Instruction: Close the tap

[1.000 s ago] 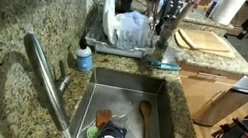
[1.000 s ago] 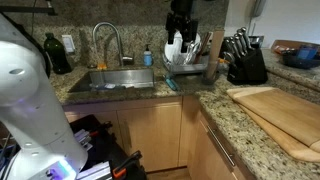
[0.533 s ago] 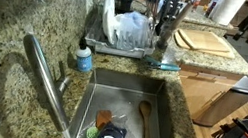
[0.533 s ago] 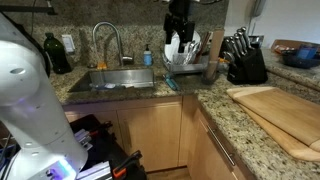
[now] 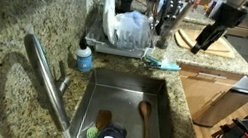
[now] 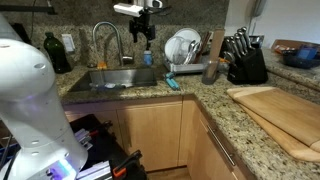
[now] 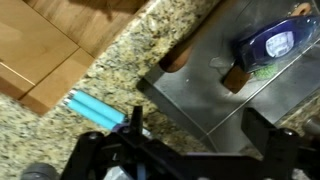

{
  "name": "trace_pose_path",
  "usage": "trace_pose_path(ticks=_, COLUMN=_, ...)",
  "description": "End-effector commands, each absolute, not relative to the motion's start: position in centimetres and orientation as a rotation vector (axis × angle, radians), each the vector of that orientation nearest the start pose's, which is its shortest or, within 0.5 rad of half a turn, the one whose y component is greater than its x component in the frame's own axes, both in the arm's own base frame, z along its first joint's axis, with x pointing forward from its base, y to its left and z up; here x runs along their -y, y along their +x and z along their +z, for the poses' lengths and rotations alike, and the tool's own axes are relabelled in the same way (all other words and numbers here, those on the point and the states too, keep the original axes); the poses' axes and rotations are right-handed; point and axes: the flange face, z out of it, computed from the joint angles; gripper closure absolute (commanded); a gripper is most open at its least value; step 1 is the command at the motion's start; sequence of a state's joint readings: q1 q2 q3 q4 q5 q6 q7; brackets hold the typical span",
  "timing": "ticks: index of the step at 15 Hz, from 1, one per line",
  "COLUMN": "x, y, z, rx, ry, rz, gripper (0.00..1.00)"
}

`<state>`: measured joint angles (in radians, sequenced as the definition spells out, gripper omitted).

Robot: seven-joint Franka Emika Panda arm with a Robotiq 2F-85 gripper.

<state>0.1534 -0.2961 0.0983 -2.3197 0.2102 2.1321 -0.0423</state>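
Observation:
The tap (image 5: 48,85) is a brushed silver arched tube at the sink's left rim. In the other exterior view it (image 6: 104,38) stands behind the sink, with a small lever by its base. My gripper (image 6: 146,38) hangs in the air to the right of the spout, above the counter by the sink's back right corner, not touching the tap. It also shows in an exterior view (image 5: 203,42) over the counter beside the cutting board. In the wrist view the gripper (image 7: 200,135) is open and empty, looking down on a sink corner. The tap is mostly out of the wrist view.
The steel sink (image 5: 161,121) holds wooden spoons (image 5: 143,118) and a dark blue packet (image 7: 275,45). A blue-labelled soap bottle (image 5: 84,57) stands near the tap. A dish rack (image 5: 130,35), a teal two-handled tool, a knife block (image 6: 243,60) and a cutting board (image 6: 280,115) crowd the granite counter.
The gripper has moved from in front of the dish rack leftwards towards the tap, and now hangs over the counter by the sink. The arm has come into the top-down exterior view.

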Motion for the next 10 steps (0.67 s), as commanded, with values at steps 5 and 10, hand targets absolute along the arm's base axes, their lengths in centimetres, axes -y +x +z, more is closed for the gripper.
trace_pose_path(ticks=5, x=-31.2, y=43.7, z=43.4, rx=0.84, ry=-2.937, rz=-0.531, gripper=0.0)
trace_pose_path(ticks=10, x=-27.6, y=49.5, z=40.8, rx=0.646, ry=-2.931, rz=-0.801, gripper=0.0)
